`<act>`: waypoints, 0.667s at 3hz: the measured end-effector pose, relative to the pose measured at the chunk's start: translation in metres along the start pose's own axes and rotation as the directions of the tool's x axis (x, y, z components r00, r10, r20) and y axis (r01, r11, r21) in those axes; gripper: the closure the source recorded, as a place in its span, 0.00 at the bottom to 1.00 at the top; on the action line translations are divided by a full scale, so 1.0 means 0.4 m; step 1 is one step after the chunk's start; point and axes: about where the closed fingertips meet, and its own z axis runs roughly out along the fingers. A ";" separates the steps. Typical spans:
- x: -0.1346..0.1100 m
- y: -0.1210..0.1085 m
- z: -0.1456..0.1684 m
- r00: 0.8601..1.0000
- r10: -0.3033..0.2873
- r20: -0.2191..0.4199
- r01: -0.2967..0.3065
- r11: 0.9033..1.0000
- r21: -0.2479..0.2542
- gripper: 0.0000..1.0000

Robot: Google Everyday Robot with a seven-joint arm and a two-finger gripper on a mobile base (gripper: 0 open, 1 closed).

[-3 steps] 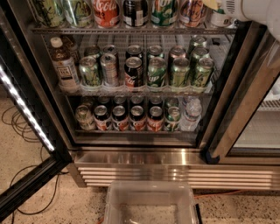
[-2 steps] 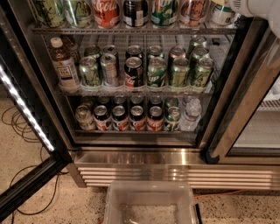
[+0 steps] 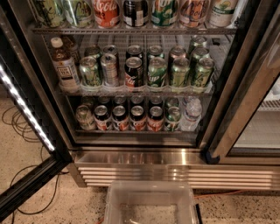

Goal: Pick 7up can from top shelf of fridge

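Observation:
The fridge (image 3: pixel 144 168) stands open in front of me, with its door swung out to the left. The top shelf (image 3: pixel 131 30) runs across the top of the camera view, and the cans on it are cut off by the frame edge. At its right end stands a white can with a green mark (image 3: pixel 222 12); its lettering is out of frame. A green 7up can (image 3: pixel 164 11) and a red Coca-Cola can (image 3: pixel 106 12) also stand on this shelf. The gripper is not in view.
The middle rack (image 3: pixel 135 92) holds green and dark cans and a bottle (image 3: pixel 64 65). The lower rack holds more cans and a water bottle (image 3: pixel 191 114). The open door's light strip (image 3: pixel 22 109) is at left. A clear plastic bin (image 3: pixel 151 205) sits below. Cables (image 3: pixel 17 127) lie on the floor.
The white arm part seen at the top right corner has left the view. The cans and shelves have not moved.

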 end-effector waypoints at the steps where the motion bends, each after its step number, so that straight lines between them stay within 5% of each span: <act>1: -0.031 0.004 -0.018 1.000 0.001 0.001 -0.001 1.000 0.024 0.39; 2: -0.007 0.071 -0.004 0.999 0.009 -0.040 -0.008 1.000 0.004 0.34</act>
